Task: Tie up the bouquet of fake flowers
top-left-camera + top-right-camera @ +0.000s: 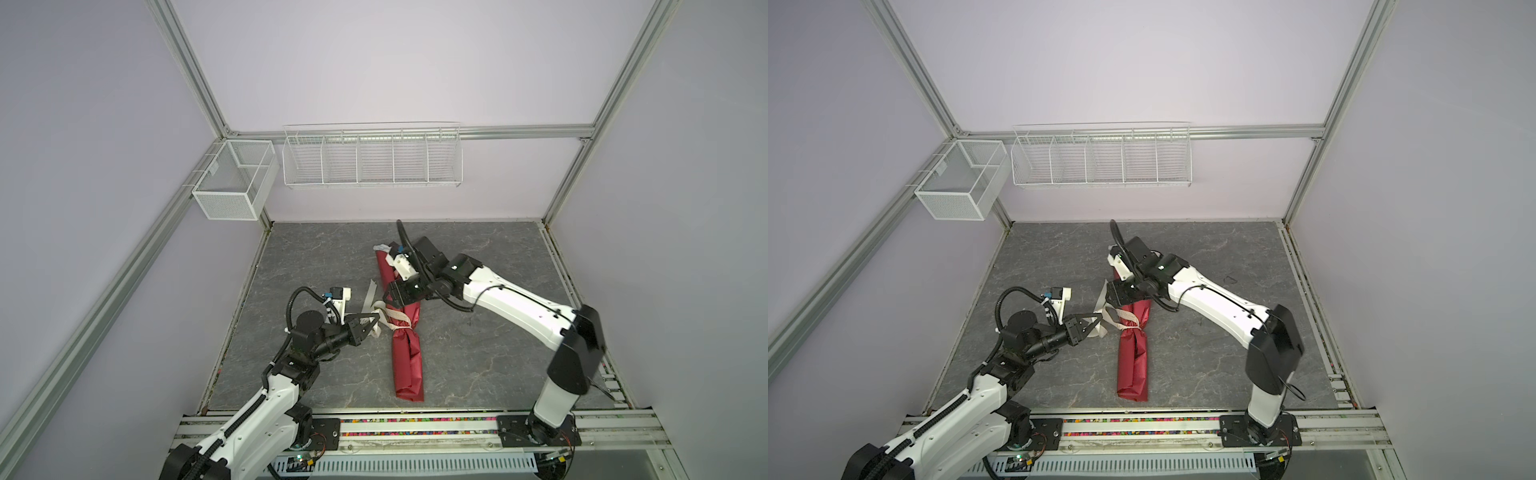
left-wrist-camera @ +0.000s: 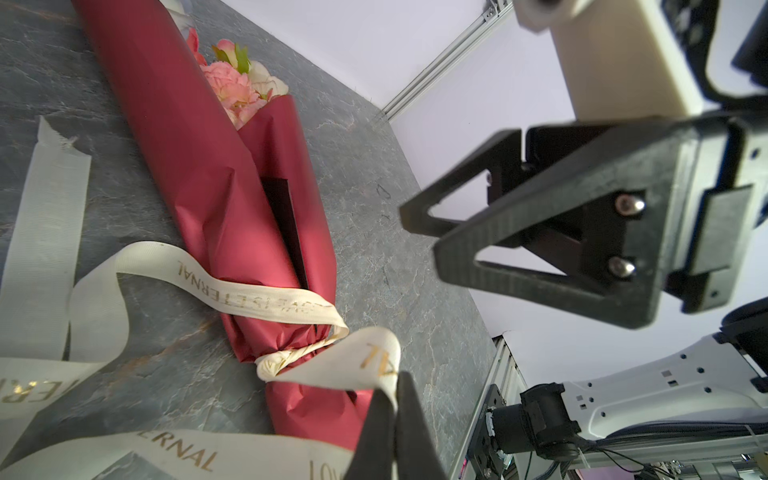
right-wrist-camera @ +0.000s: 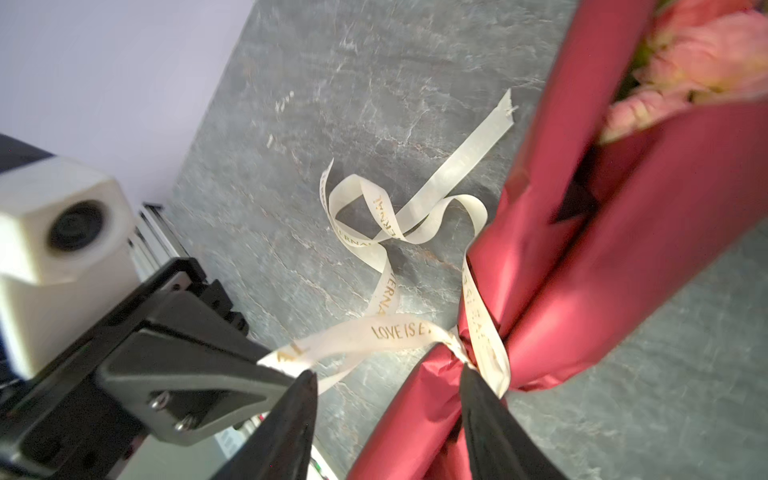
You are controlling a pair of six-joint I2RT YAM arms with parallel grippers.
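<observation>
Tightening seems the step in hand: the dark-red paper-wrapped bouquet of fake flowers (image 1: 408, 365) lies mid-table, with the cream printed ribbon (image 2: 266, 291) cinched round its waist. The left gripper (image 2: 395, 395) is pinched shut on one ribbon tail, while the right gripper (image 3: 388, 376) hangs over the knot, fingers apart and empty. Next, I judge, it must catch the loose tail.

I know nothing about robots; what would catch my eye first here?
A bouquet in dark-red paper lies along the middle of the grey table, pink flowers peeking from its far end. A cream ribbon cinches its waist; the left hand pinches one tail, the right hand hangs open near the knot.
</observation>
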